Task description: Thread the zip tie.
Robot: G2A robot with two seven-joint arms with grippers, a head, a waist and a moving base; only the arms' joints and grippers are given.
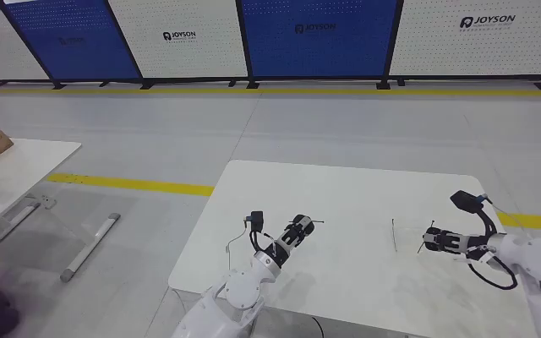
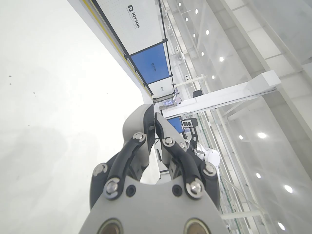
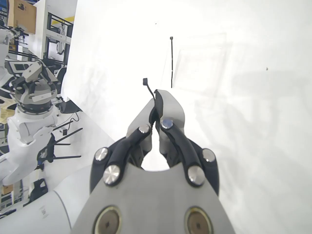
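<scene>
On the white table (image 1: 338,190) a black zip tie (image 1: 394,235) lies straight and flat, also seen as the loose zip tie (image 3: 172,59). Just to its right is my right gripper (image 1: 429,239), shut on a second black zip tie (image 3: 149,87). That tie's square head sticks out past the fingertips (image 3: 159,98). My left gripper (image 1: 299,225) sits raised near the table's middle front, far left of the lying tie. Its fingers (image 2: 148,120) are pressed together. A thin dark sliver shows at its tip in the top view; I cannot tell what it is.
The tabletop holds only small dark specks (image 2: 9,76) and a clear, see-through square object besides the ties. Its left edge (image 1: 203,220) and front edge (image 1: 355,313) drop to the grey floor. A second white table (image 1: 34,160) stands off to the left.
</scene>
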